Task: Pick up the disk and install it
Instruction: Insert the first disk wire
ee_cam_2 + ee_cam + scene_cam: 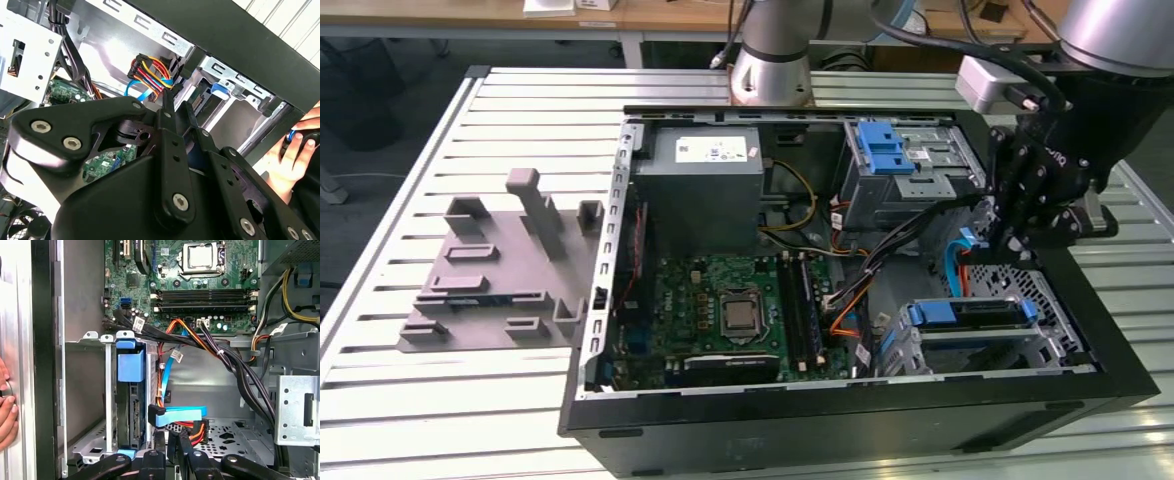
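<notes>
The gripper point(172, 447) hangs inside the open computer case point(854, 440), over the perforated floor of the drive cage, with its two fingers point(183, 442) nearly together and nothing clamped between them. Just ahead of the fingertips, one blue flat cable point(177, 416) ends in a plug, beside one orange-and-red power connector point(198, 431); in the second wrist view the same bundle of coloured wires point(152, 70) sits just past the finger tips. Beside the gripper, one disk point(131, 400) stands on edge in its slot in the metal cage, its blue rail tab point(131, 365) facing outward; in the exterior view this disk point(970, 312) lies just below the gripper point(1019, 250). Farther off, a second blue latch point(885, 150) tops the upper bay. Beyond the cables lie one motherboard point(200, 285) and one grey power supply point(707, 180). A person's hand point(6, 407) is beyond the case's outer edge. Well apart, one grey fixture point(500, 270) sits on the slatted table point(400, 400).
</notes>
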Motion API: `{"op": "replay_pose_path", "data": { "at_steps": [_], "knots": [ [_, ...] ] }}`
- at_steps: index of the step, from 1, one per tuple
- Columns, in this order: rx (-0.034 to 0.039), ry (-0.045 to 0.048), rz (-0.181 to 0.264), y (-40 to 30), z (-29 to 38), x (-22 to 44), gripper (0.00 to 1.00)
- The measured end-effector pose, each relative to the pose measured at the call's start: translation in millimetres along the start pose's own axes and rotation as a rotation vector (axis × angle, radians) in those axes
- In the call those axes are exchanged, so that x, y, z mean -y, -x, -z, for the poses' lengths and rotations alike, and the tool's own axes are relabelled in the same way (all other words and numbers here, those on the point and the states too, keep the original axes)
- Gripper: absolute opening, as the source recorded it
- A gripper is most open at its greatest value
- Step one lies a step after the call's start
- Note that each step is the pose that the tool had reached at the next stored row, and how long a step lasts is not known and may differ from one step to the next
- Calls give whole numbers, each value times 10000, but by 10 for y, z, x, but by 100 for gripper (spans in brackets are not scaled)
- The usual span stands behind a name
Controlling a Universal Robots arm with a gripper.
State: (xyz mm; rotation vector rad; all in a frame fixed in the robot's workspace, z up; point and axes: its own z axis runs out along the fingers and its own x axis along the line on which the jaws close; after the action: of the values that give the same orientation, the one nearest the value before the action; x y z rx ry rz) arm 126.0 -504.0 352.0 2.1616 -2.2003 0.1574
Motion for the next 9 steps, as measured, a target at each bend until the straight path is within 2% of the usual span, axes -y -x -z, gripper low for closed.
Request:
{"op": "replay_pose_path", "data": {
  "at_steps": [4, 5, 6, 9],
  "knots": [
    [0, 0, 0, 1, 54, 1, 26],
    [1, 0, 0, 9, 60, 1, 26],
    [-3, 0, 0, 23, 63, 1, 32],
    [-10, 0, 0, 73, 70, 0, 32]
  ]
}}
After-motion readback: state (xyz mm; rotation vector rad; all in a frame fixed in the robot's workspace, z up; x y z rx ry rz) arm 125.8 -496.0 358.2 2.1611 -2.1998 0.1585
